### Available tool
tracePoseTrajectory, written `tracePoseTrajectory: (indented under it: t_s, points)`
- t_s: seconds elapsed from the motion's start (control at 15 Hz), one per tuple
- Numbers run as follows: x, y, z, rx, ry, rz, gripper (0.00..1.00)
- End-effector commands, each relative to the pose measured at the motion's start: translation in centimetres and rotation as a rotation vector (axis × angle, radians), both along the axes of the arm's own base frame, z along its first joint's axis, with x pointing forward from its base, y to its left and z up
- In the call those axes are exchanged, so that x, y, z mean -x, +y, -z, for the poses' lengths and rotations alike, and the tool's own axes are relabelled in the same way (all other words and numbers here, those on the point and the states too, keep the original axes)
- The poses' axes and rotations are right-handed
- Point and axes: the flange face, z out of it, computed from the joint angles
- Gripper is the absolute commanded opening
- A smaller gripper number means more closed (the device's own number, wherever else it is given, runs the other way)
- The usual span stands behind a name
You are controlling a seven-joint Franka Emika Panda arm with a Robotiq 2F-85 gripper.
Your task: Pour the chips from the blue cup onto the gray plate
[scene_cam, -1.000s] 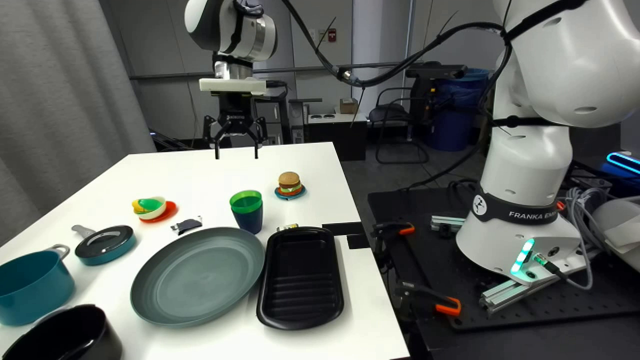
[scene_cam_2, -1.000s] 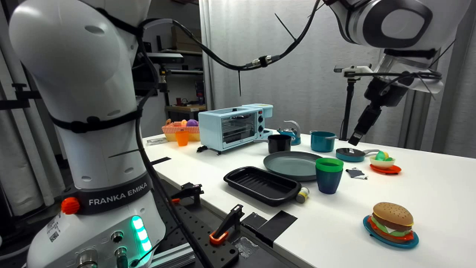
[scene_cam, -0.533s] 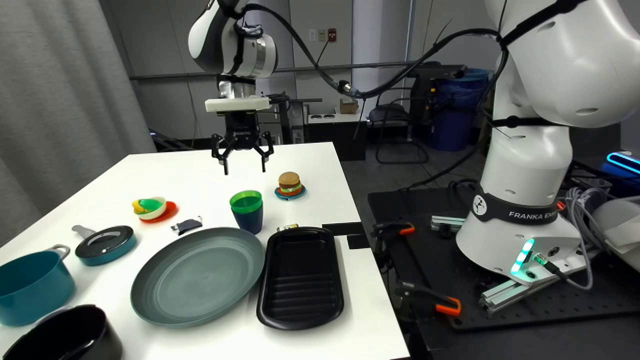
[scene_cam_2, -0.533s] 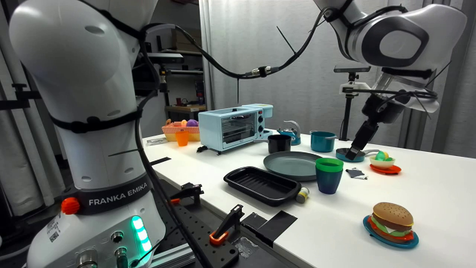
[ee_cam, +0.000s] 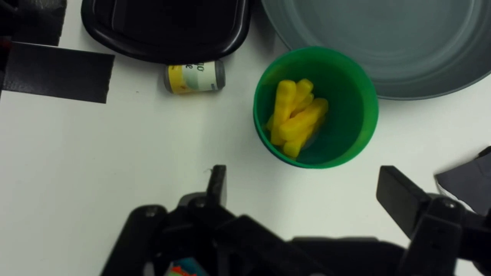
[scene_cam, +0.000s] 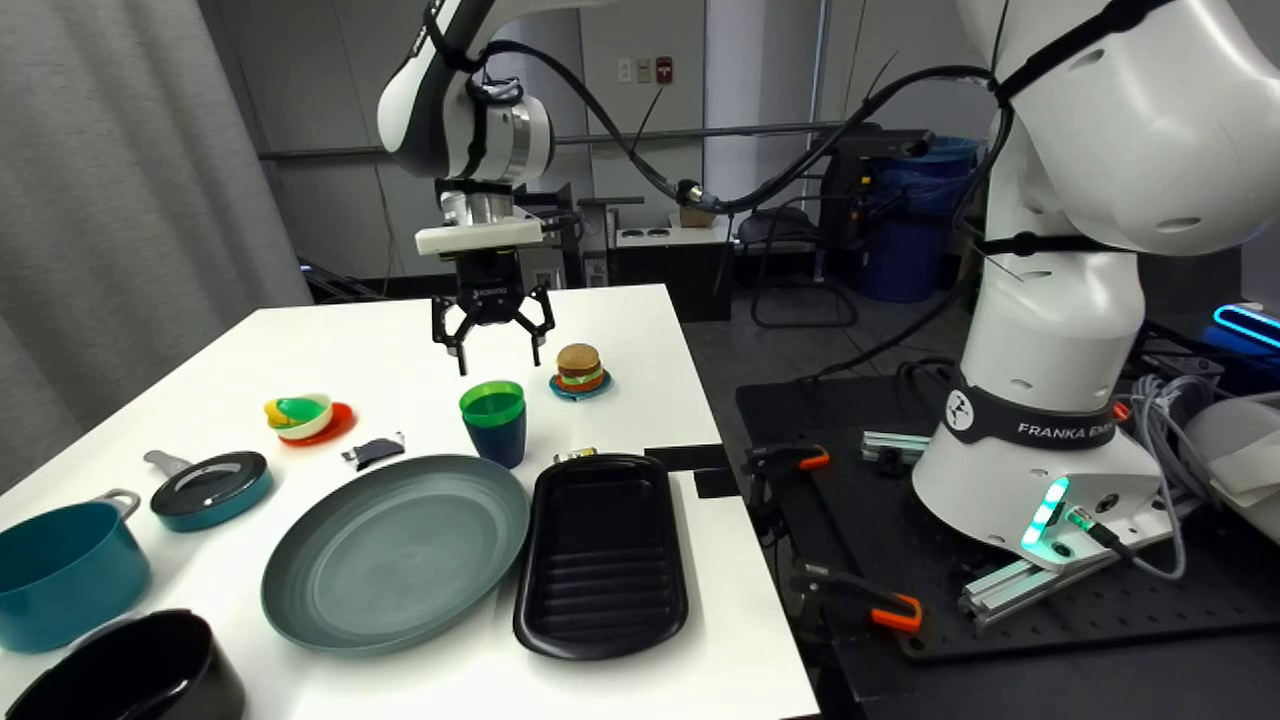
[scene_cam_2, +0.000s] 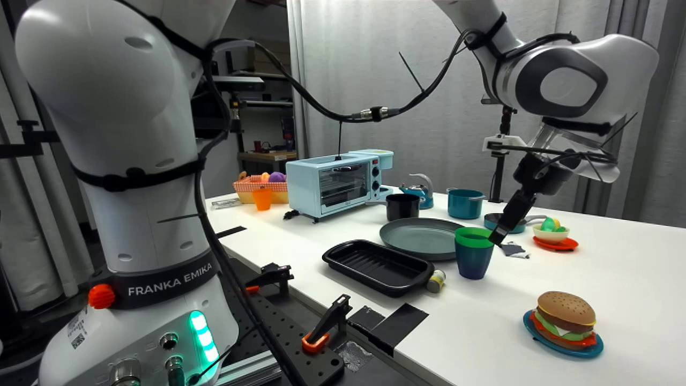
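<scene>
Blue cup (scene_cam: 494, 432), green at the top and dark blue below: stands upright, mouth up, with its long axis vertical, just beyond the gray plate (scene_cam: 400, 555) in an exterior view; cannot tell whether touching it. Can see a gray curtain (scene_cam: 130, 200) at left there, and a white table (scene_cam: 380, 350) bearing the dishes. Above the table, just beyond the cup, can see the gripper (scene_cam: 500, 365) slanting down, with fingers (ee_cam: 399, 199) spread wide and apart from the cup. Right of the plate, a black tray (scene_cam: 600, 520); at near left, a teal pot (scene_cam: 90, 585) and a black pot (scene_cam: 220, 675), with a small pan (scene_cam: 210, 485) beyond. In an exterior view, a cream bowl (scene_cam_2: 549, 236) on a red dish (scene_cam_2: 560, 246) at far right, with green and yellow pieces (scene_cam_2: 547, 224) inside. Beside the tray's end, a can (ee_cam: 195, 78) lying on its side. In the cup, yellow chips (ee_cam: 301, 122): lie bunched at left in the wrist view, with long axes mostly near to far.
</scene>
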Motion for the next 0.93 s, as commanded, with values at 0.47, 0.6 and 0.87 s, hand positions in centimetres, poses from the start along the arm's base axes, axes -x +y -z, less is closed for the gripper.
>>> tracePoseTrajectory:
  t_s: [0.47,0.6,0.87]
  points:
    - [-0.8,1.4,1.8,-0.006,0.048,-0.008,1.00]
    - [-0.9,1.7,2.0,-0.010,0.051,-0.009,1.00]
    - [-1.1,2.4,2.3,-0.015,0.056,-0.014,1.00]
